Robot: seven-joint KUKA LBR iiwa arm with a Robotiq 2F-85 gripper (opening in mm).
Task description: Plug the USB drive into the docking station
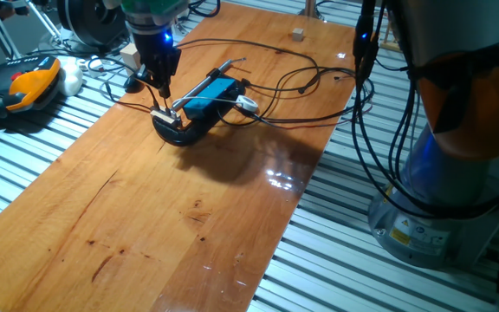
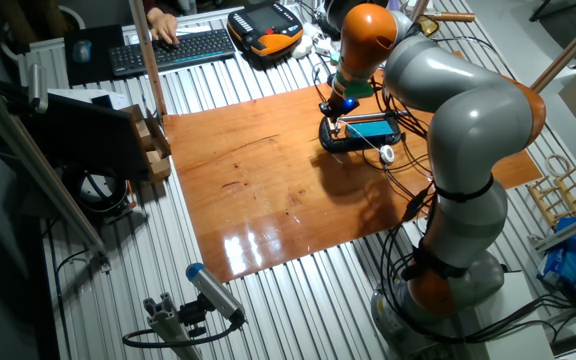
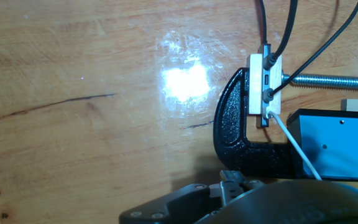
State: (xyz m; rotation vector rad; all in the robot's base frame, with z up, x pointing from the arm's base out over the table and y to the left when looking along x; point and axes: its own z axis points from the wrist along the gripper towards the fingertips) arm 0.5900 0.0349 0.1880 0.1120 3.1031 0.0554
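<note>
Your gripper (image 1: 161, 87) hangs right over the near end of the docking station (image 1: 210, 95), the small port strip beside the bright-blue box that lies toward the far side of the wooden tabletop (image 1: 171, 225), held in a black C-shaped clamp (image 3: 238, 140) with a threaded screw (image 3: 328, 81) running alongside it. In the hand view you look down on this small pale connector block (image 3: 261, 84) at the clamp's mouth, with two dark cables and one white cable (image 3: 294, 149) already seated in it, and the blue box sits just beside it to the right. The jaws are closed, but you cannot tell from any view whether they carry the USB drive: the fingertips are too small in the fixed views to show it and the hand view shows only the dark underside of the gripper at the bottom edge. No USB drive is clearly visible lying on the tabletop either. Judging by this, you cannot tell whether you are yet at the alignment stage, close above the ports; the insertion itself looks not yet done, so lining the drive up with a free slot and pushing in remain, after picking it up if you do not already hold it.
</note>
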